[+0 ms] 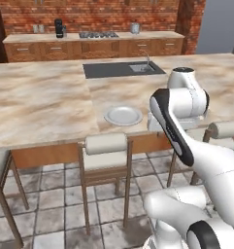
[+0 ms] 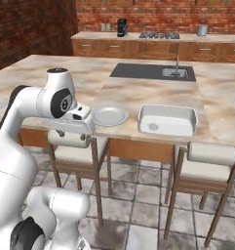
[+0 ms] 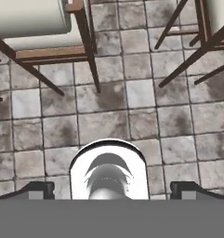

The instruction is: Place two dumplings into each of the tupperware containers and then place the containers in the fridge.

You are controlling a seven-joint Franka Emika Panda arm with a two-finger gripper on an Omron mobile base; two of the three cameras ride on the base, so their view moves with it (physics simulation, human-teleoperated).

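- White tupperware container [image 2: 167, 120] sits on the table [image 2: 138, 90] near its front edge, just right of the round plate [image 2: 110, 116]; right base view shows it whole, w/ one small roundish thing inside at the left end, too small to say if it is a dumpling.
- Left base view: the plate [image 1: 123, 115] is clear to see, but the arm [image 1: 179, 104] stands in front of the spot beside it, so the container is hidden there.
- Sink [image 2: 176, 72] w/ dark surround lies further back on the table, behind plate and container; seen in both base views.
- Back wall: wood cabinets w/ cooktop [image 1: 98, 34] and a dark appliance [image 1: 58, 27] on the far counter.
- Grey tall surface [image 1: 220, 26] at the upper right of left base view, maybe the fridge, cannot tell for sure.
- Hand view looks down at the tiled floor [image 3: 132, 93] and at stool legs [image 3: 88, 44]; two stools w/ pale cushions stand below the table edge.
- Jaws [image 3: 111, 189]: tips far apart at the two bottom corners of hand view, so spread, nothing between them.
- Hand hangs off the table's front edge, above the stool [image 2: 70, 139], in right base view.
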